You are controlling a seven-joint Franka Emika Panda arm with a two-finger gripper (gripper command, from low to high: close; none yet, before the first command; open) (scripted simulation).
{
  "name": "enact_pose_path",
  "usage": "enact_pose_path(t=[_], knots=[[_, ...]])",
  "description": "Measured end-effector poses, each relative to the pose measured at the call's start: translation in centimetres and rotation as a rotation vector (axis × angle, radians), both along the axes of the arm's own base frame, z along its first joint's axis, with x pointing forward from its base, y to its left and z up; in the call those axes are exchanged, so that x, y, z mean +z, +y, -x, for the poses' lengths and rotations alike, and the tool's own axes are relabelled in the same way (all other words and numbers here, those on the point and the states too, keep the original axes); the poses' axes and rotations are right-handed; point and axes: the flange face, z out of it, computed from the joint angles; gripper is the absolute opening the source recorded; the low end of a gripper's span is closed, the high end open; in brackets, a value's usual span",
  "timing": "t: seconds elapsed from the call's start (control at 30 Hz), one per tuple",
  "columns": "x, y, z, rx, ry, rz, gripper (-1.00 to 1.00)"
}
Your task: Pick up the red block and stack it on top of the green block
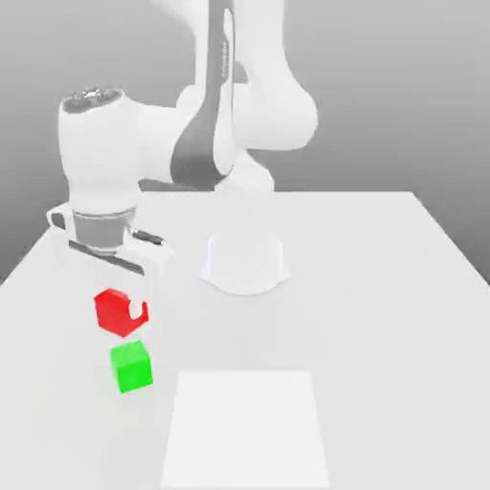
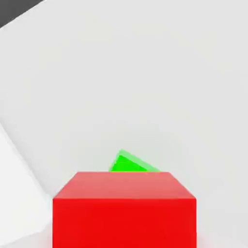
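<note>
Plain red block (image 1: 112, 311), apparently gripped, unlettered

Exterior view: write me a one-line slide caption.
The gripper holds the red block aloft, with the green block awaiting it on the table.

A pale tabletop (image 1: 373, 335) spreads across the middle and lower part of the exterior view. Flat on it, at the bottom centre, lies a white square panel (image 1: 246, 429), with a dim grey background (image 1: 383, 86) across the top.
</note>
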Motion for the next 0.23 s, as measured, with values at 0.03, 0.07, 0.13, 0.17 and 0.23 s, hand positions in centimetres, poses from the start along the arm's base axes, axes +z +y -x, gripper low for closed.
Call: enact_pose_path(t=[0.03, 0.07, 0.13, 0.17, 0.23], knots=[[-0.9, 0.0, 0.0, -0.001, 0.0, 0.0, -1.0], [-1.7, 0.0, 0.0, -0.001, 0.0, -0.001, -1.0], [-3.5, 0.1, 0.2, -0.001, 0.0, 0.0, -1.0], [-4.1, 0.1, 0.2, -0.001, 0.001, 0.001, 1.0], [-4.1, 0.1, 0.2, -0.001, 0.001, 0.001, 1.0]])
